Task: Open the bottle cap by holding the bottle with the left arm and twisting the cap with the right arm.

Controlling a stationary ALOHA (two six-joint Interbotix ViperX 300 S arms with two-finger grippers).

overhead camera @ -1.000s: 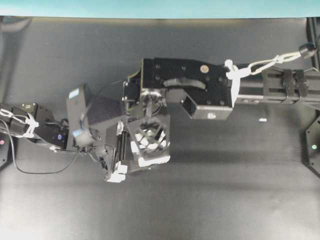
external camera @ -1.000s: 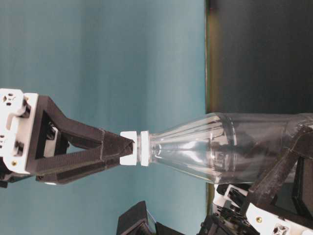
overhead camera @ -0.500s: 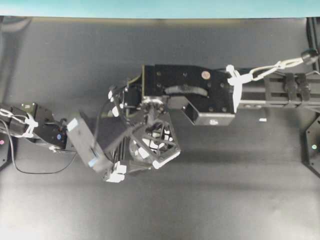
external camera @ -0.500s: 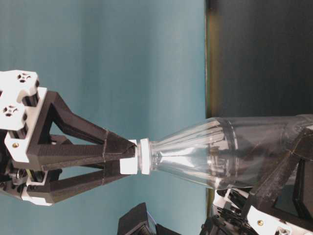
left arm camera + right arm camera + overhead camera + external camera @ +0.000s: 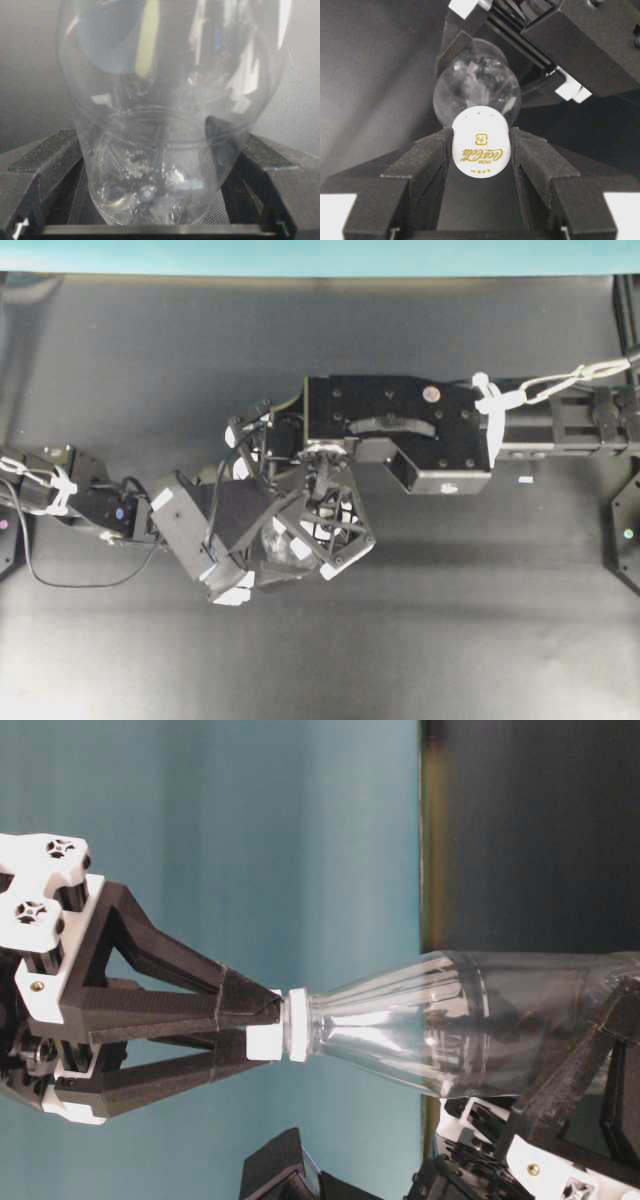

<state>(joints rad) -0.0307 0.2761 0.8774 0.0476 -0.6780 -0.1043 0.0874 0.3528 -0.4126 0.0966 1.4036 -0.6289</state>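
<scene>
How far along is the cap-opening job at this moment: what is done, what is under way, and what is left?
Done: the left gripper clamps the clear bottle low on its body, and the right gripper is closed on the white Coca-Cola cap. Under way: the twisting grip. Left: the cap sits close to the neck ring with only a narrow gap in the table-level view, so it is not off yet; more turning and lifting away remain.

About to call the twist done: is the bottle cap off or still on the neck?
Still on. The white bottle cap sits close to the neck ring of the bottle, gripped by the right claw.
</scene>
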